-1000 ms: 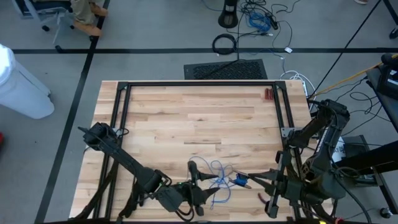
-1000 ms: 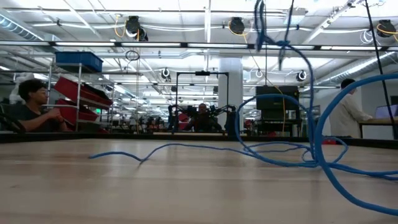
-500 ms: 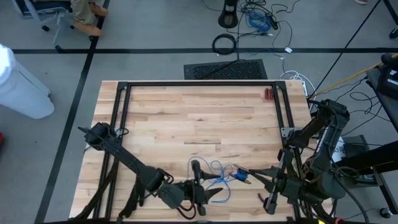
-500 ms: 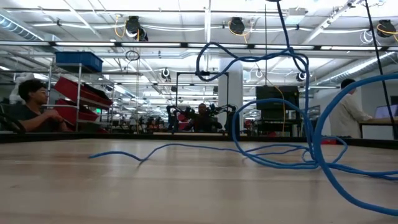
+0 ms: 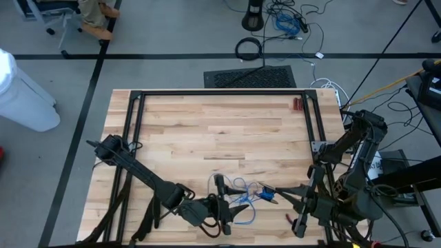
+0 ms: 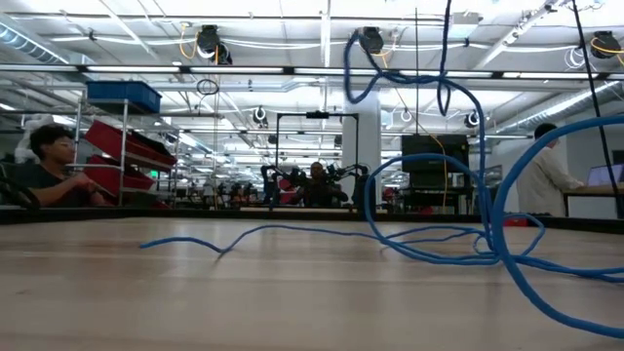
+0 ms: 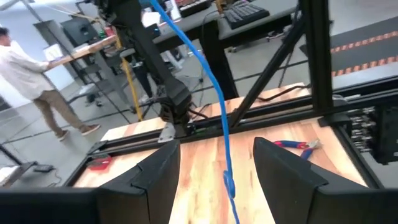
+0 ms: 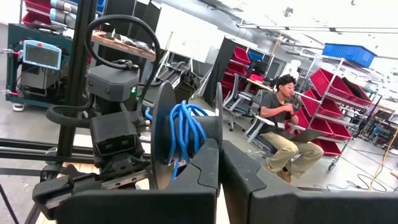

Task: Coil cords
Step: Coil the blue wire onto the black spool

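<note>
The thin blue cord (image 5: 242,195) lies in loose loops near the wooden table's (image 5: 207,131) front edge, one strand rising between the spread fingers of the left gripper (image 5: 227,207). The right gripper (image 5: 267,191), jaws pressed together, grips the rim of the cord's spool. Coiling looks well begun; next, wind the slack into a ring.

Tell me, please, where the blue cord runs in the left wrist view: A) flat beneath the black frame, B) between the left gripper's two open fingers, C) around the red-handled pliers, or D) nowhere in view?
B: the blue cord hangs down through the gap of the left gripper, whose fingers stand apart on either side of it.
</note>
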